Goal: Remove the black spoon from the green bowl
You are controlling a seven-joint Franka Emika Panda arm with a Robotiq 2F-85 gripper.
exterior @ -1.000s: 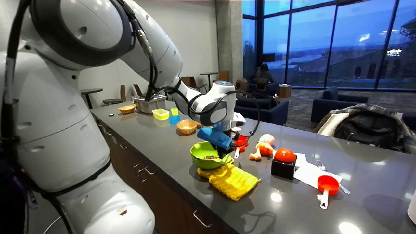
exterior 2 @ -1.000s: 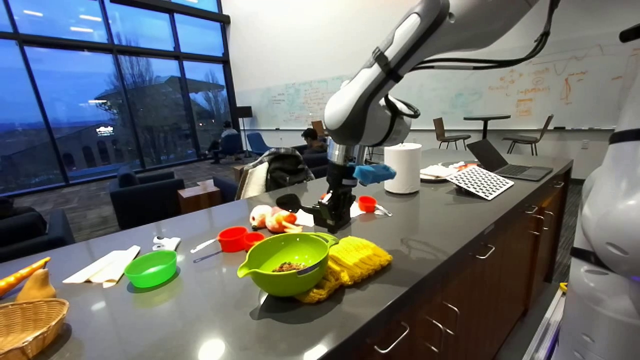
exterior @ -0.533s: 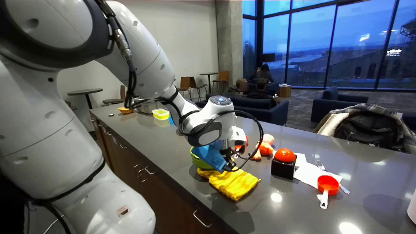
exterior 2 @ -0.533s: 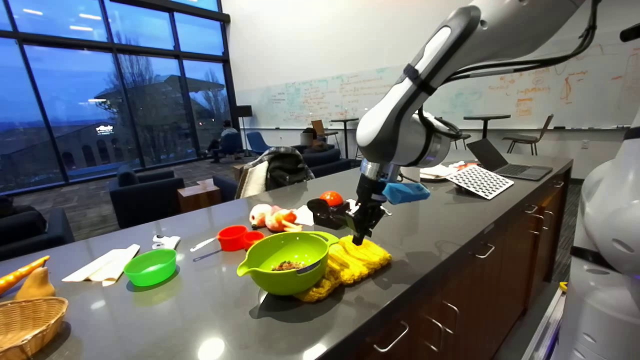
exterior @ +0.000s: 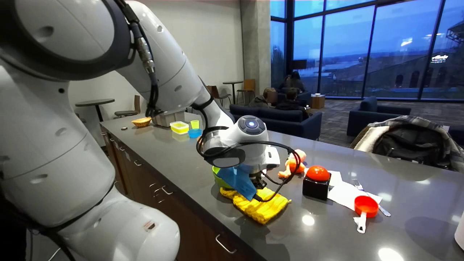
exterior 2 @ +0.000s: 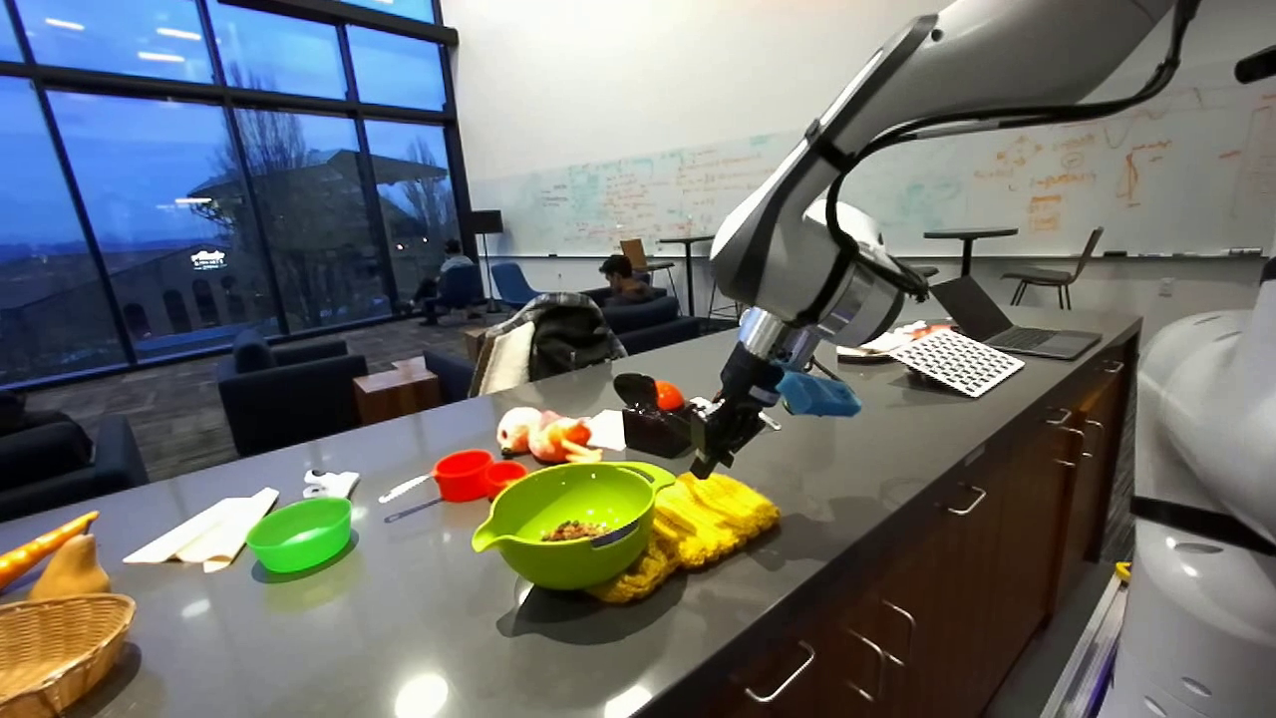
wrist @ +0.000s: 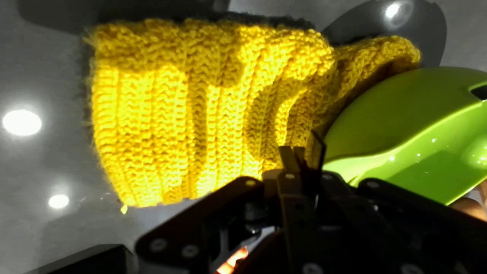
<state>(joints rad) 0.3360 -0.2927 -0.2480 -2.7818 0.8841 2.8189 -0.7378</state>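
The green bowl [exterior 2: 558, 570] stands partly on the yellow cloth and has small brown bits inside. In an exterior view [exterior: 222, 182] the arm mostly covers it; it also shows at the right of the wrist view [wrist: 399, 114]. My gripper [exterior 2: 704, 464] is shut on the black spoon [exterior 2: 635, 389] and tilts beside the bowl, over the yellow cloth. The spoon's round head sticks out away from the fingers, in front of a black box. In the wrist view, the gripper [wrist: 302, 156] has its fingers close together; the spoon's head is hidden there.
The yellow cloth [exterior 2: 720, 514] lies beneath my gripper. A black box with a red dome [exterior: 317, 186] and a soft orange toy [exterior: 295, 165] stand close by. Red scoops [exterior 2: 464, 476] lie behind the bowl. A green dish [exterior 2: 301, 538] and a basket [exterior 2: 60, 638] stand farther along the counter.
My gripper has moved from beyond the bowl's rim to beside it over the yellow cloth, carrying the black spoon. It has tilted more in the last half second. The bowl has stayed.
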